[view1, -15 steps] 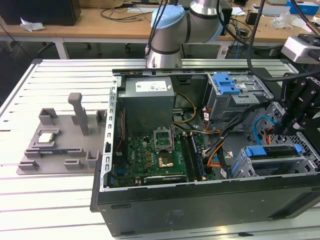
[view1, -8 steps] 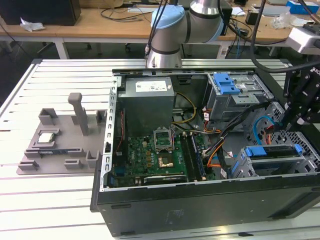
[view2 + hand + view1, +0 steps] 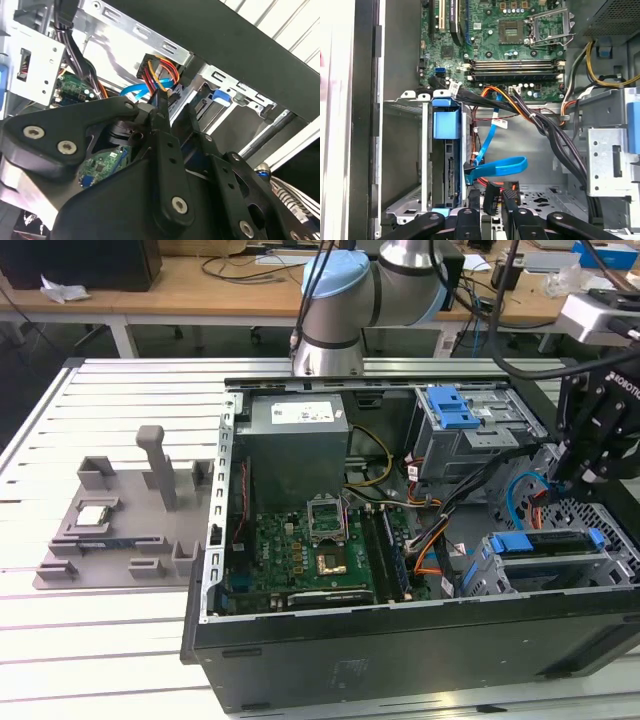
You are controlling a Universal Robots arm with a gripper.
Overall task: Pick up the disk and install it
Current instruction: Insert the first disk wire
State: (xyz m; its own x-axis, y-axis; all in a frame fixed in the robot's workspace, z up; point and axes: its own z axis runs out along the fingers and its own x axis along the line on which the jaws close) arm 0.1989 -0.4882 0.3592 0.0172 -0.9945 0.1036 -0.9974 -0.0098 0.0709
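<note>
Black gripper (image 3: pixel 492 210) fingers (image 3: pixel 510 199), nearly closed on nothing, hang just beside the drive cage (image 3: pixel 440 165) where the disk (image 3: pixel 451 175) stands on edge inside.

ROBOTIQ legible on gripper, labels too blurry, PSU sticker (image 3: pixel 303 412) unreadable

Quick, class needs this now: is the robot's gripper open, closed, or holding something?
Gripper: nearly closed, holding nothing; it hangs inside the computer case, beside the drive cage.
</note>
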